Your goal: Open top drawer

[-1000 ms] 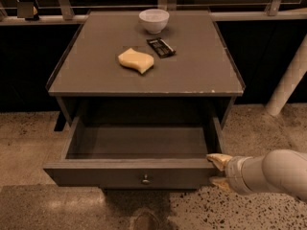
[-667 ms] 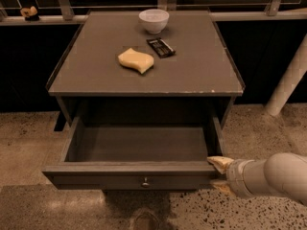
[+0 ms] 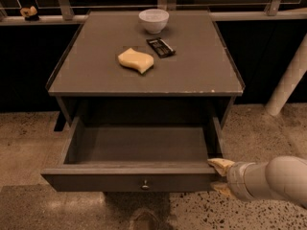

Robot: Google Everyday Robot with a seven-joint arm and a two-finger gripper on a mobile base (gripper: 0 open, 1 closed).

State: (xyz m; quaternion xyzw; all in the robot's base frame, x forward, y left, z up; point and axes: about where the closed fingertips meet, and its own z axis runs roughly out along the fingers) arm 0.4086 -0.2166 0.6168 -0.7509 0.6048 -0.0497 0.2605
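The top drawer of a grey cabinet stands pulled well out, and its inside shows nothing in it. A small round metal knob sits at the centre of its flat front. My gripper comes in from the lower right on a white arm. It is at the right end of the drawer front, with one yellowish fingertip at the top rim and the other just below. The fingers are closed on the drawer front. The lower drawers are hidden under the open one.
On the cabinet top lie a white bowl, a yellow sponge and a small dark packet. A white post stands at the right. The floor is speckled stone.
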